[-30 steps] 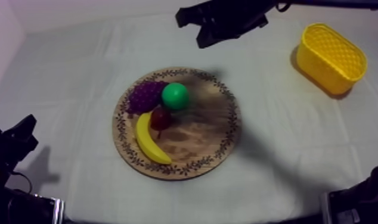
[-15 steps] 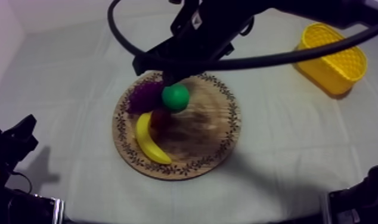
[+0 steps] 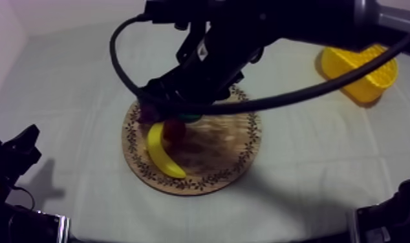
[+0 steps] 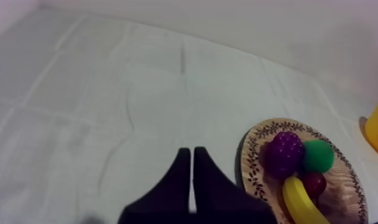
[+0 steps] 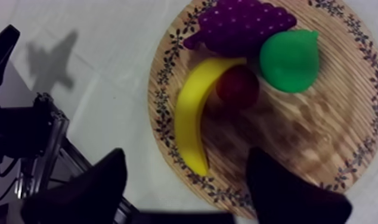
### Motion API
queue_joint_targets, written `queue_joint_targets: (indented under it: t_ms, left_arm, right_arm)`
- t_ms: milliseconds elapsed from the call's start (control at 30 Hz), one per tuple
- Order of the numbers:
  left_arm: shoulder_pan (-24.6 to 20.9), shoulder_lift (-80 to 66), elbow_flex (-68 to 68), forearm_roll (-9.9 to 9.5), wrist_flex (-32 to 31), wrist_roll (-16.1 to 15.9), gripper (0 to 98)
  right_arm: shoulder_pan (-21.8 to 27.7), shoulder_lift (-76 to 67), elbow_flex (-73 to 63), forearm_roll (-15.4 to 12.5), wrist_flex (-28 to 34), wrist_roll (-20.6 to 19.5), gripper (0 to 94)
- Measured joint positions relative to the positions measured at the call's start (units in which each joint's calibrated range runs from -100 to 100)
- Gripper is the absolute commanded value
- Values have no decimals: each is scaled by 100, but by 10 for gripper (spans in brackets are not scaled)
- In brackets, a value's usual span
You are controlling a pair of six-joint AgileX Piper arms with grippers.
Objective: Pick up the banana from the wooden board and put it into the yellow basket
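1. The round wooden board (image 3: 237, 152) sits mid-frame in the top view.
2. The yellow basket (image 3: 369, 77) stands upper right.
3. The right gripper (image 5: 185, 156) hovers over the board, fingers apart (the banana (image 5: 191, 119) lies below the gap).
4. The left gripper (image 4: 191, 173) is lower left, fingers pressed together.
5. The banana lies on the board's left part, beside the small red fruit (image 5: 237, 86).

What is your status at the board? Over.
Right end effector open above the banana; left end effector shut, away from the wooden board. Banana on board, not gripped. Small red fruit against its inner curve.
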Motion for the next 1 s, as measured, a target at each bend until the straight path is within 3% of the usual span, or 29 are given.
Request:
queue_joint_targets:
  t_ms: [533,1000]
  left_arm:
    - [0,0,0,0,0,0,1]
    - [0,0,0,0,0,0,1]
  right_arm:
    - [-209,1106,-724,89,-115,-13,703]
    - [-299,2123,-1529,64,174,25,719]
